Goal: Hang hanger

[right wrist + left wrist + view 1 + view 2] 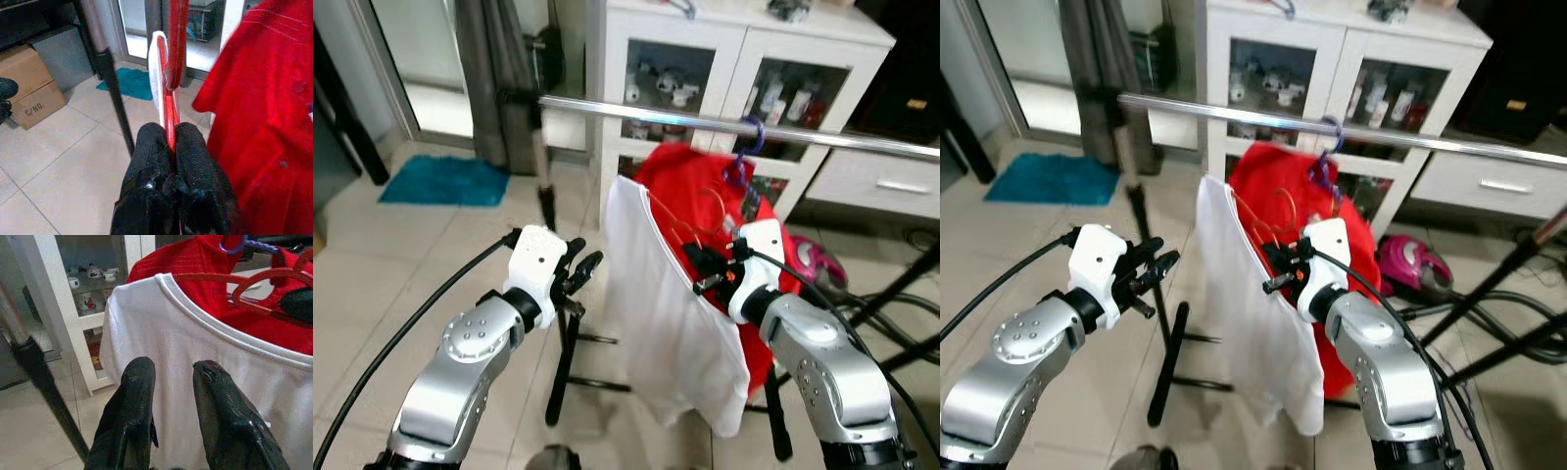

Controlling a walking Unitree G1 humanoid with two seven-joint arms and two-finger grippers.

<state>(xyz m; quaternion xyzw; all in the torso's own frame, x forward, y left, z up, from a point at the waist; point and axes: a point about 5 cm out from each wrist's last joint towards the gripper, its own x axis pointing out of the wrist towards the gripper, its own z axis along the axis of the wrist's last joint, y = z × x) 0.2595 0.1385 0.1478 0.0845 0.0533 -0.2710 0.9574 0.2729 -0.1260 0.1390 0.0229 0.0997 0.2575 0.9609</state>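
Right wrist view shows the right gripper [171, 147] with its two black fingers pressed tight on the thin red hanger [168, 105], which carries a white shirt [671, 313]. From the head camera, that hanger is held up below a silver rail [705, 122], with its hook not yet over the rail. Behind it a red shirt [705, 181] already hangs there from a purple hook [744, 157]. The left gripper [582, 274] hovers beside the white shirt, not touching it, fingers slightly spread around nothing. A white cabinet [607, 88] stands behind. The step in hand appears to be lifting the hanger toward the rail. Next, the right arm likely needs to raise the hook above the rail, beside the purple one, lower it on, then let go.
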